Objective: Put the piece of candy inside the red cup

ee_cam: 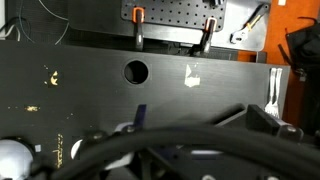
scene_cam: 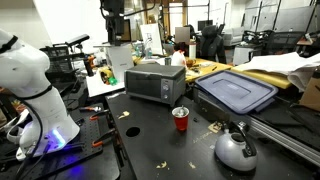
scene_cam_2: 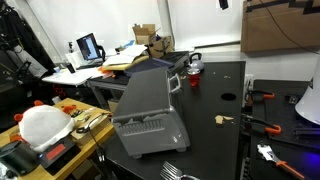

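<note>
The red cup (scene_cam: 181, 119) stands upright on the black table, in front of the grey toaster oven (scene_cam: 155, 82); it also shows in an exterior view (scene_cam_2: 194, 78) beside the silver kettle (scene_cam_2: 195, 63). The piece of candy (scene_cam_2: 222, 119) lies on the table near a round hole (scene_cam_2: 228, 98), far from the cup. It shows as a pale scrap in the wrist view (ee_cam: 192, 73) and in an exterior view (scene_cam: 131, 130). My gripper (ee_cam: 200, 125) hangs high above the table, dark and blurred behind cables, with nothing seen in it. It shows plainly in the upper part of one exterior view and barely at the top edge of the other.
The kettle (scene_cam: 236, 150) stands at the table's near corner. A blue bin lid (scene_cam: 235, 92) lies behind the cup. Red-handled clamps (ee_cam: 137, 14) sit along the table edge. Small crumbs (scene_cam: 213, 127) lie near the cup. The white robot base (scene_cam: 30, 95) is at the side.
</note>
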